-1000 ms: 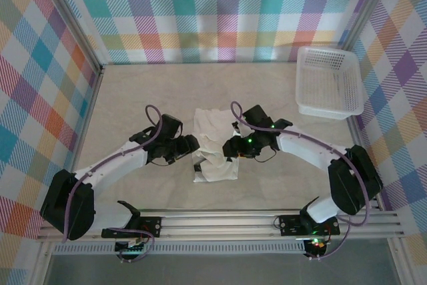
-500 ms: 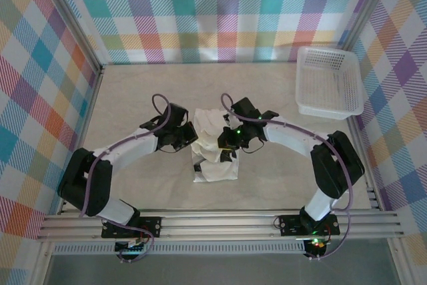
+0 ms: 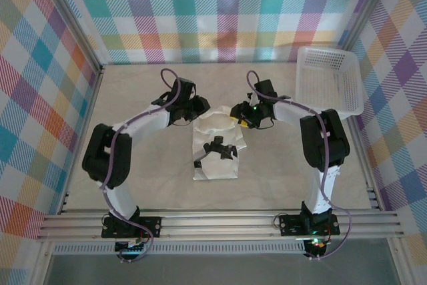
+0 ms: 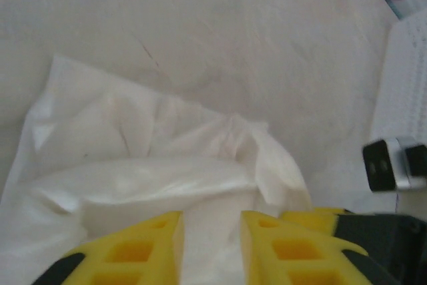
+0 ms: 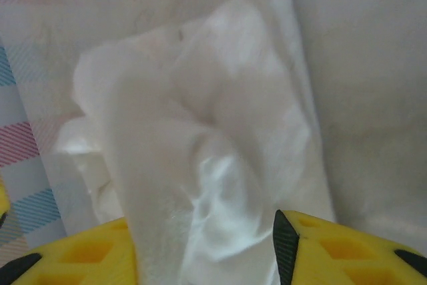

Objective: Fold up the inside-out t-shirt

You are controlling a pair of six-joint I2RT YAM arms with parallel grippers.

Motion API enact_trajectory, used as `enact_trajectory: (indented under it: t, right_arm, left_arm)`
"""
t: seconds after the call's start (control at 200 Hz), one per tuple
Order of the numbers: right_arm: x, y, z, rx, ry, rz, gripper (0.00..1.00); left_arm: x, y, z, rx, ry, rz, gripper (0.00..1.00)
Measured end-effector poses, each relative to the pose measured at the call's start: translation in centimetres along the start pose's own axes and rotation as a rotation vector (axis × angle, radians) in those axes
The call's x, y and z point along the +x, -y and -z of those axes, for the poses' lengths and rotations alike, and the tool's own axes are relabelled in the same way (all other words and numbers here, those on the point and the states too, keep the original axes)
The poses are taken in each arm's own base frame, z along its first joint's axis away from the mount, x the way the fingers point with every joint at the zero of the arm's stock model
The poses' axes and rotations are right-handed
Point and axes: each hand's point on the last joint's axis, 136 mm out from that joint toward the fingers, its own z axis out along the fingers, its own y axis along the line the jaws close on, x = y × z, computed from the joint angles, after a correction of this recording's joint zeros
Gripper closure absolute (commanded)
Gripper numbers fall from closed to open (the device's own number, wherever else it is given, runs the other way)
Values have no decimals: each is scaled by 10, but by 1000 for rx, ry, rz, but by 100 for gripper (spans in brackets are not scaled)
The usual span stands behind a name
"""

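On the worktop [image 3: 287,178], the inside-out t-shirt [image 3: 217,165] is found at the middle, a little toward the far edge. It lies as a narrow, part-folded white bundle. Its near end lies flat, and its far end is bunched between the two grippers. Compared with a second ago, the near end has been left where it lay, while cloth from the middle appears to have been drawn toward the far edge.

The mesh basket [image 3: 330,85] in the far right corner has been left untouched.

Both arms have been swung from the shirt's middle, where the left jaws were brought in on the cloth half a second ago, to its far end. The left gripper [image 4: 212,248] is seen with its yellow fingers a little apart and cloth lying in the gap. The right gripper [image 5: 200,251] is seen with its fingers wider apart and a thick fold of cloth rising between them. Both grippers are being opened.

Small dark marks [image 3: 220,150] are now uncovered on the shirt's middle; whether they are patch or shadow cannot be told.

It is judged that a fold toward the far edge has just been carried through. The cloth remains to be laid down and smoothed before a further fold is made.
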Motion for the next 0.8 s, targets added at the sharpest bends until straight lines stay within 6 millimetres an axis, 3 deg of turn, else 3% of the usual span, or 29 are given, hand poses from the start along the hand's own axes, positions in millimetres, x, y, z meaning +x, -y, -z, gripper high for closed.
enact_trajectory:
  t: [0.095,0.185,0.3,0.385,0.46,0.605,0.71,0.8]
  right_arm:
    - [-24,-3,9,-13,47,14,40]
    - [-40,-6,27,-23,99,42,39]
    - [-32,-6,52,-26,152,83,58]
    - [-2,-9,58,-34,138,123,81]
    - [31,-15,44,-34,78,179,90]
    - [93,-23,-6,-31,-81,258,93]
    - [107,-20,-33,-33,-142,254,90]
    - [94,-18,-50,-22,-139,248,89]
  left_arm:
    - [-24,-3,-19,6,26,6,51]
    - [-45,-9,-25,18,53,21,47]
    - [-62,-18,-12,15,90,33,46]
    - [-63,-20,12,15,109,24,62]
    - [-57,-14,36,29,118,-6,71]
    - [-38,-11,70,49,125,-48,70]
    - [-24,-23,74,29,106,-43,67]
    - [-13,-37,69,0,78,-33,65]
